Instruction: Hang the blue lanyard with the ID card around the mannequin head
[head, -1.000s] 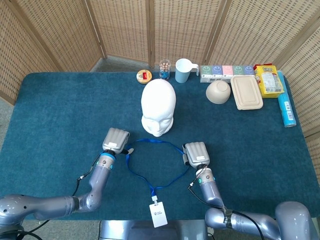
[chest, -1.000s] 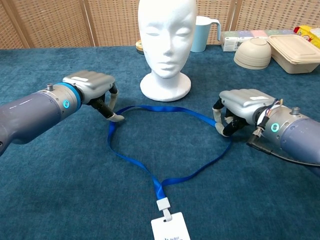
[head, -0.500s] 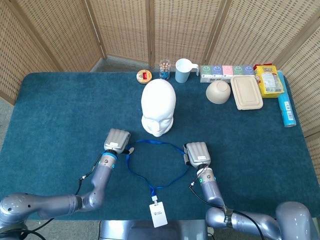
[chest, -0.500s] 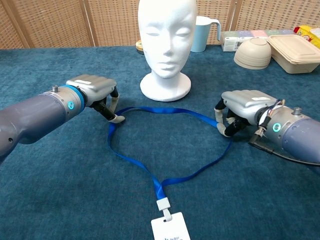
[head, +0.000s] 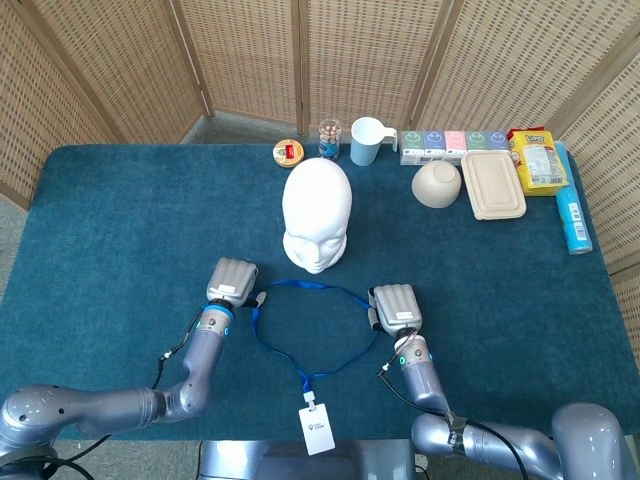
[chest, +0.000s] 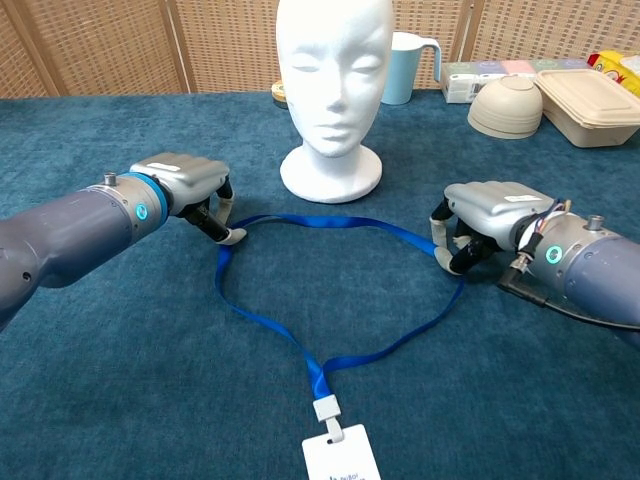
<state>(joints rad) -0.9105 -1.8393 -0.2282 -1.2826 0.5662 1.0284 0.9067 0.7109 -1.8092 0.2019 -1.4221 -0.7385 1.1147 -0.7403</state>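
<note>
- While the blue lanyard (chest: 330, 300) lies flat in an open loop on the teal tablecloth (head: 120, 230), both hands rest at its upper corners, one on each side.
- At the loop's left edge, the left hand (chest: 185, 185) sits low on the cloth with its fingers curled down, and its fingertips (chest: 232, 236) touch the strap; whether they actually pinch it I cannot tell.
- On the opposite side, the right hand (chest: 480, 215) is likewise curled, knuckles up, with its fingertips (chest: 442, 258) down at the strap where it bends; a firm hold cannot be confirmed from either view.
- From the two hands the strap runs toward the near table edge, narrowing to a clip, and the white ID card (head: 317, 430) lies face up at the end of it, close to the table's front edge.
- Beyond the loop stands the white mannequin head (chest: 332, 90), upright on its round base, face toward the robot, just apart from the far side of the strap.
- Along the far edge of the table sit a small round tin (head: 288, 153), a glass jar (head: 329, 139), a pale blue pitcher (head: 366, 141), a row of small cartons (head: 455, 143), an upturned beige bowl (head: 437, 184), a lidded beige container (head: 493, 185), a yellow snack packet (head: 538, 160) and a blue tube (head: 572, 215).
- Behind the table stands a woven screen (head: 330, 60).
</note>
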